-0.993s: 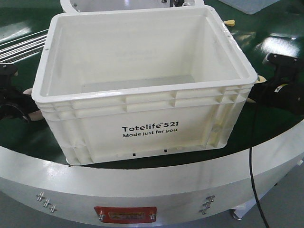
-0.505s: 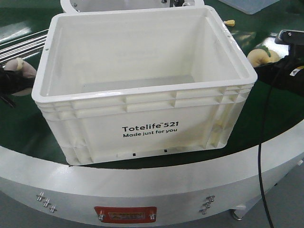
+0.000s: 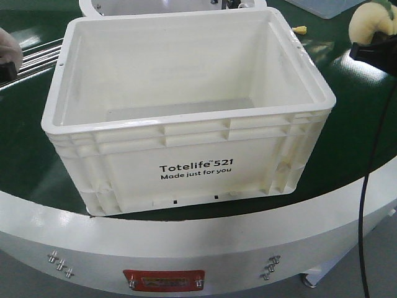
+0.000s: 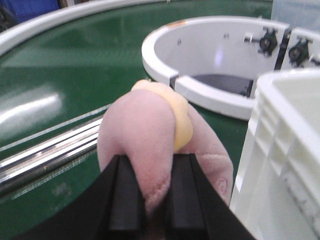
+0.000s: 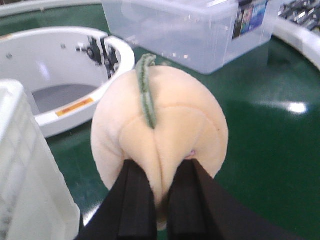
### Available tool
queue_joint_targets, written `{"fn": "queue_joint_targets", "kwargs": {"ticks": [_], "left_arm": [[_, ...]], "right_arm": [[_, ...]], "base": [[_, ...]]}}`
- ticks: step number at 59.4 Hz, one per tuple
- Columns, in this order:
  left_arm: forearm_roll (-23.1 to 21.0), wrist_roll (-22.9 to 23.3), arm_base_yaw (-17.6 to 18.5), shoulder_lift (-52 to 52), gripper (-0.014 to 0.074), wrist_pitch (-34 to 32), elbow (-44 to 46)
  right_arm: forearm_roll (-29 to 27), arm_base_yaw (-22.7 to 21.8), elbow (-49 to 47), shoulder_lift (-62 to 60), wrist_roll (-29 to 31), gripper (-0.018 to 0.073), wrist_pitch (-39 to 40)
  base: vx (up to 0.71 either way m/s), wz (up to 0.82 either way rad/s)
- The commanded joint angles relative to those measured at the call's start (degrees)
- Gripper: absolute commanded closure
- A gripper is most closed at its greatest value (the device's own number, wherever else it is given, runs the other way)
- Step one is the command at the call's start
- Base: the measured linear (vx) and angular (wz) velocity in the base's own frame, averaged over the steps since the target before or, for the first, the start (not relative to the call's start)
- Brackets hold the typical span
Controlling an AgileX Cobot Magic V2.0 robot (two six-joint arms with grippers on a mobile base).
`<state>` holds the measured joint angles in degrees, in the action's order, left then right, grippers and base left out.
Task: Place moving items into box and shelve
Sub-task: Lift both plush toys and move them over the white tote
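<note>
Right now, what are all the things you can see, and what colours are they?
crate: one, off-white with black writing, in the middle of the table, nothing seen inside
pink soft toy: one, pink with a yellow part, up beside the crate, in the left gripper
peach soft toy: one, peach with a green stalk, up on the crate's other side, in the right gripper
table: one, dark green with a white rim, under the crate
white ring: one, white, behind the crate
clear tub: one, see-through, at the back
metal rails: a few, silver, lying on the table
black cable: one, black, hanging by the right arm
left gripper: one, black, shut on the pink soft toy
right gripper: one, black, shut on the peach soft toy
</note>
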<state>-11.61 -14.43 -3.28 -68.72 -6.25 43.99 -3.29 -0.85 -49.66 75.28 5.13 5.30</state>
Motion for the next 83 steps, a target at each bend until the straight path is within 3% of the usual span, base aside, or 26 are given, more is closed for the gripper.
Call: {"fn": "queue_joint_targets", "kwargs": {"ticks": [1, 14, 20, 38, 51, 61, 70, 77, 83], "left_arm": [[-0.2, 0.2, 0.2, 3.8, 0.0616, -5.2, 1.4], [-0.2, 0.0, 3.8, 8.7, 0.0616, -4.1, 1.4], [-0.2, 0.0, 7.5, 9.2, 0.0616, -4.1, 1.4], [-0.2, 0.1, 19.0, 8.5, 0.0616, -7.2, 1.4], [-0.2, 0.1, 25.9, 6.0, 0.0613, -10.2, 1.4], [-0.2, 0.1, 28.2, 3.2, 0.061, -14.3, 1.4], [-0.2, 0.2, 28.2, 1.7, 0.0591, -16.6, 1.4], [0.0, -0.4, 28.2, 0.6, 0.0507, -16.6, 1.4], [0.0, -0.4, 28.2, -0.5, 0.0384, -16.6, 1.4]], "right_arm": [[0.5, -0.2, -1.7, -4.3, 0.8, 0.0572, 4.2], [4.4, 2.0, -1.7, -8.8, 0.8, 0.0572, 2.5], [6.6, 6.8, -1.7, -9.9, 0.8, 0.0572, 2.6], [6.5, 20.1, -1.7, -9.9, 0.8, 0.0572, 2.5], [6.5, 25.6, -1.7, -9.3, 0.8, 0.0572, 2.0], [6.5, 27.9, -1.6, -7.5, 0.8, 0.0571, 2.1], [6.5, 28.4, -1.6, -6.3, 0.6, 0.0549, 2.4], [6.5, 28.4, -1.6, -6.3, 0.6, 0.0453, 2.7], [6.3, 28.4, -1.6, -6.3, 0.6, 0.0312, 3.4]], "base": [[0.0, 0.0], [0.0, 0.0], [0.0, 0.0], [0.0, 0.0], [0.0, 0.0], [0.0, 0.0], [0.0, 0.0], [0.0, 0.0], [0.0, 0.0]]}}
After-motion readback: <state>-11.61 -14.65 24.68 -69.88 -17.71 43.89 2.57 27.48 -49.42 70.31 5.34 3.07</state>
